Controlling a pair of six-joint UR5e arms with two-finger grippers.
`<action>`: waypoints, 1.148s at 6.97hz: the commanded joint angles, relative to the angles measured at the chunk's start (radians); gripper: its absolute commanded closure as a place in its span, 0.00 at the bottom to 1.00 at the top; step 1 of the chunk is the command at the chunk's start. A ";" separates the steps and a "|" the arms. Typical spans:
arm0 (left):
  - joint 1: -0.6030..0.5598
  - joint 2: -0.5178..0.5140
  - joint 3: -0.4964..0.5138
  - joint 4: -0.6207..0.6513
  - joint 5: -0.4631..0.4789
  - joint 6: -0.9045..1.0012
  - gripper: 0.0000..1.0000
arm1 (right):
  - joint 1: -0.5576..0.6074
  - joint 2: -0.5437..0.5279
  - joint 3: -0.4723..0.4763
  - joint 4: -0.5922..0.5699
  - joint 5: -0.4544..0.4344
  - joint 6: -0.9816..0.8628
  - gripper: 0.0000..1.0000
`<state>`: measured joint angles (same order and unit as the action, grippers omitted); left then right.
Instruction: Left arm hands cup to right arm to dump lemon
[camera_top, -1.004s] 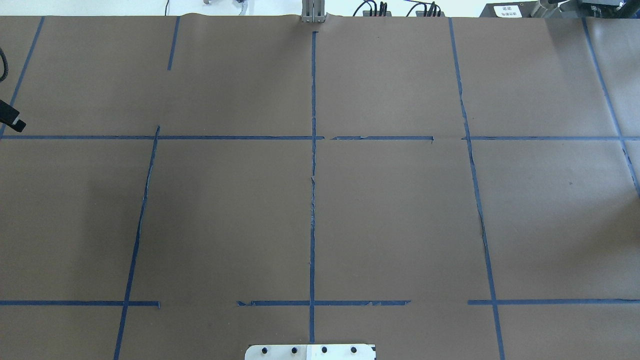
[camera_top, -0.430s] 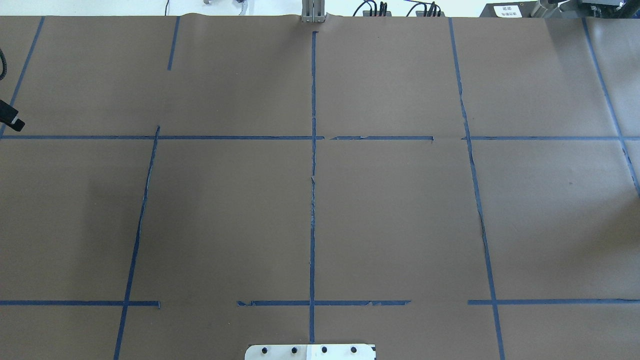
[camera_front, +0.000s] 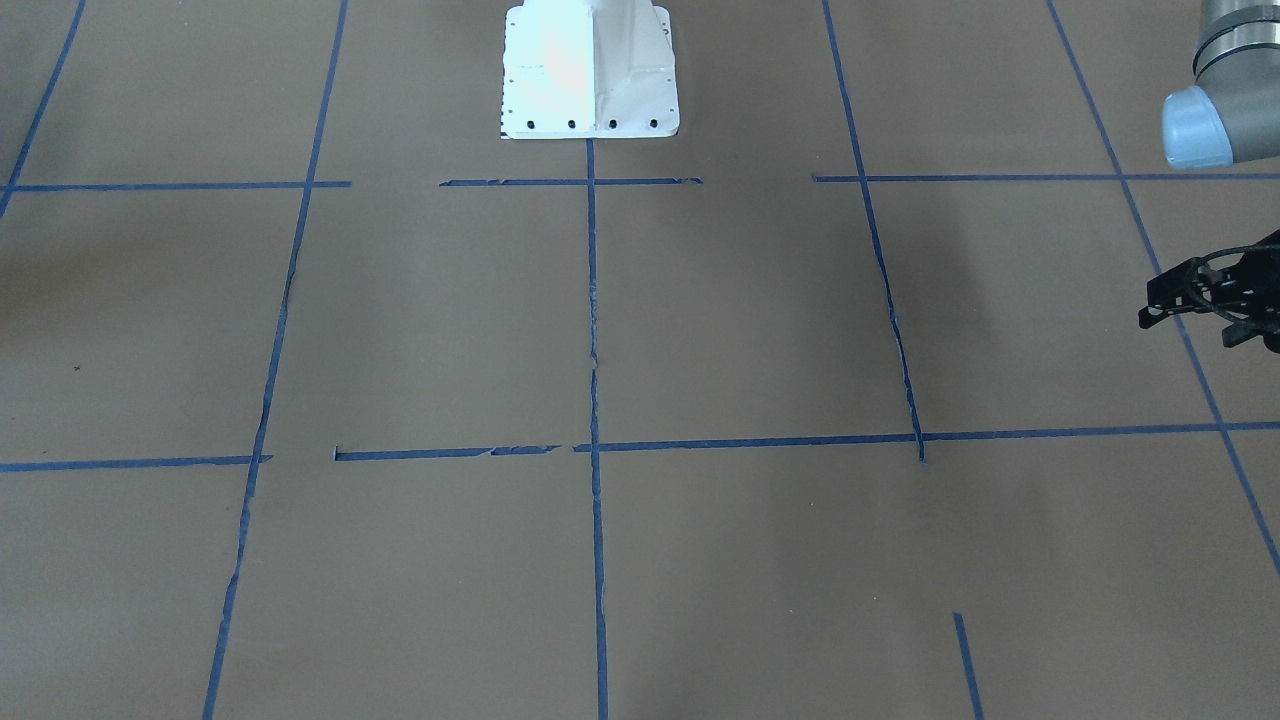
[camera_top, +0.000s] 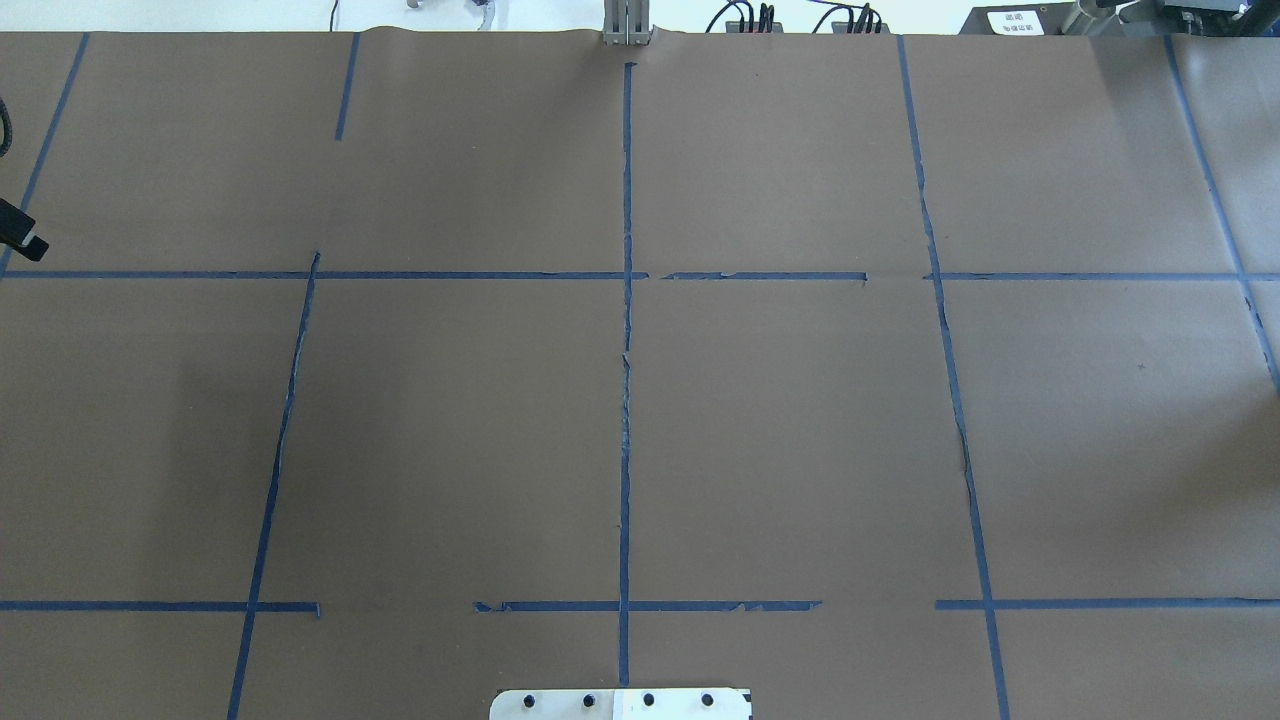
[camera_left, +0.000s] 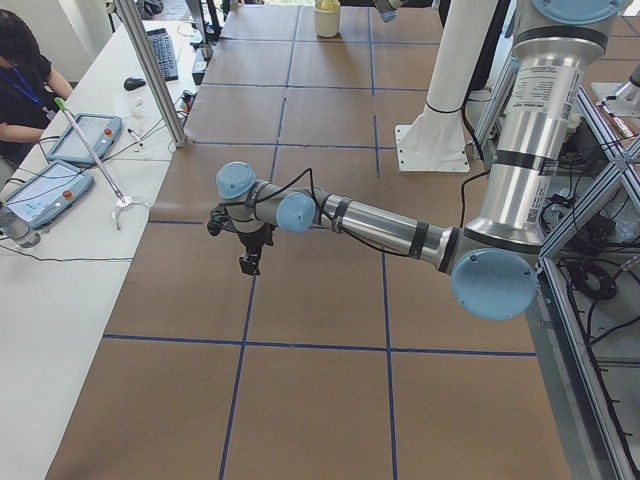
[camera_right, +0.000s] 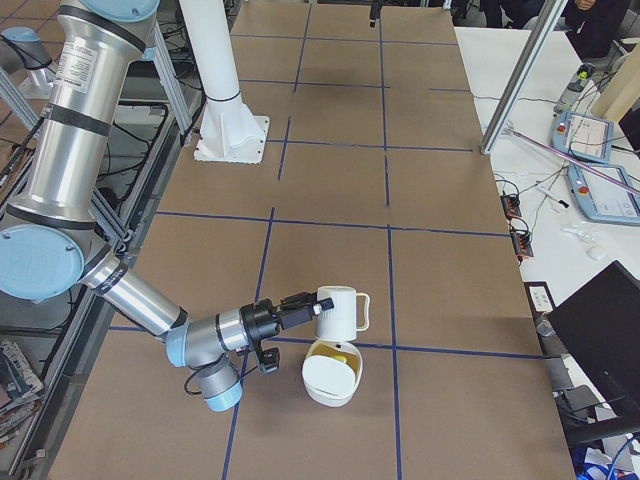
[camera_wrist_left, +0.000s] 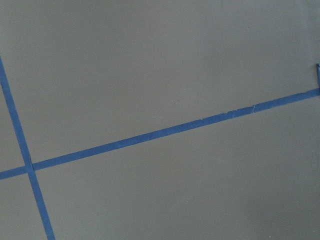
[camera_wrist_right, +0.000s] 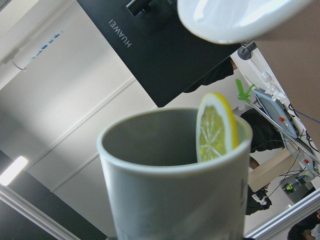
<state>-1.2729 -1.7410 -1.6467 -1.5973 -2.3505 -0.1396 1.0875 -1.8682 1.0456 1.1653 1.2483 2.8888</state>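
In the exterior right view my right gripper (camera_right: 305, 305) holds the white cup (camera_right: 338, 312) by its side, above a white bowl (camera_right: 330, 385). The right wrist view shows the cup (camera_wrist_right: 170, 180) close up and tilted, with the lemon (camera_wrist_right: 216, 127), a yellow slice, at its rim and the bowl (camera_wrist_right: 235, 17) beyond. A yellow piece (camera_right: 341, 354) shows in the bowl; I cannot tell what it is. My left gripper (camera_front: 1150, 302) is empty, fingertips apart, at the table's far left edge (camera_top: 25, 238), well above the paper (camera_left: 250, 262).
The white robot base (camera_front: 590, 70) stands at the table's middle edge. An operator (camera_left: 25, 70) sits at a side table with tablets (camera_left: 45, 190). A black monitor (camera_right: 600, 320) and a metal post (camera_right: 515, 80) stand by the right end.
In the overhead view my left gripper has stayed at the left edge. Nothing there has moved.
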 joint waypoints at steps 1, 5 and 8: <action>0.000 0.000 0.001 0.000 0.000 0.000 0.00 | 0.000 0.000 -0.013 0.005 -0.003 0.010 0.91; 0.001 -0.003 0.007 0.000 -0.001 0.000 0.00 | 0.000 -0.002 -0.022 0.002 0.063 -0.180 0.96; 0.001 0.000 0.008 0.000 -0.001 0.000 0.00 | 0.000 -0.002 -0.021 -0.007 0.144 -0.608 0.98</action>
<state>-1.2717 -1.7418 -1.6391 -1.5969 -2.3515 -0.1396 1.0876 -1.8699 1.0244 1.1608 1.3580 2.4328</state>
